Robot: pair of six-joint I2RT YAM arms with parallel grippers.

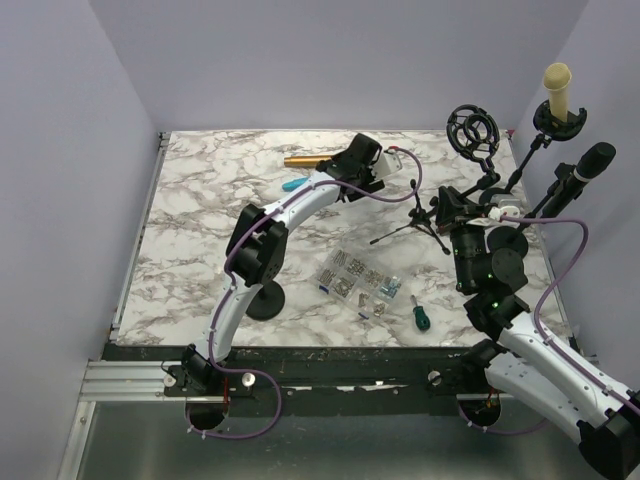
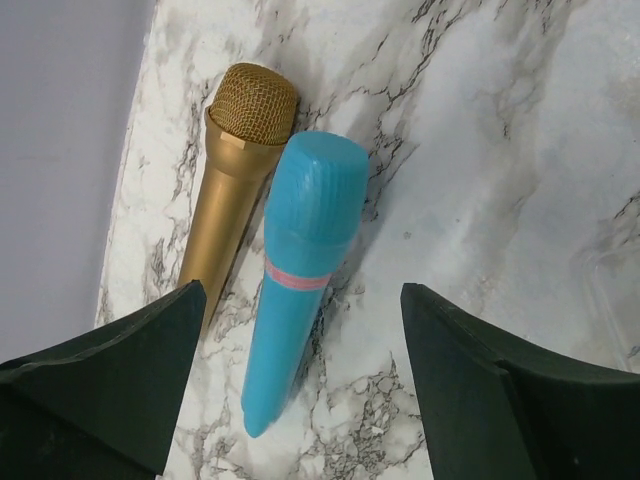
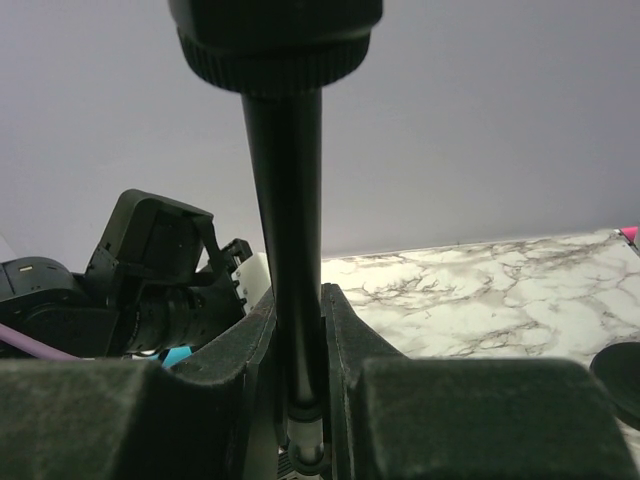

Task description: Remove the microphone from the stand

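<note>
Now, over on the right side, the right gripper [image 3: 298,330] is clamped tight on a thin black stand pole [image 3: 285,200], with both fingers pressed against it below a knurled collar [image 3: 275,45]. From above, that arm is buried in a cluster of stands by the right edge of the marble table [image 1: 200,200]. A black microphone [image 1: 592,160] rides tilted in its clip high on the right. A cream microphone [image 1: 557,88] stands upright in a round holder [image 1: 557,123] behind it, and a ring-shaped shock mount [image 1: 472,130] sits to their left (which stand the pinched pole belongs to, the views don't settle). Meanwhile the left gripper [image 2: 300,295] hangs over the far middle of the table, jaws spread wide and gripping nothing. Directly below it a blue microphone [image 2: 305,230] lies flat on the marble between the two fingers. A gold microphone [image 2: 235,190] lies alongside and touches it, heads pointing the same way. Nearer the arm bases lie a clear compartment box of small hardware [image 1: 355,278], a green-handled screwdriver [image 1: 421,318] and a round black base [image 1: 265,300].
</note>
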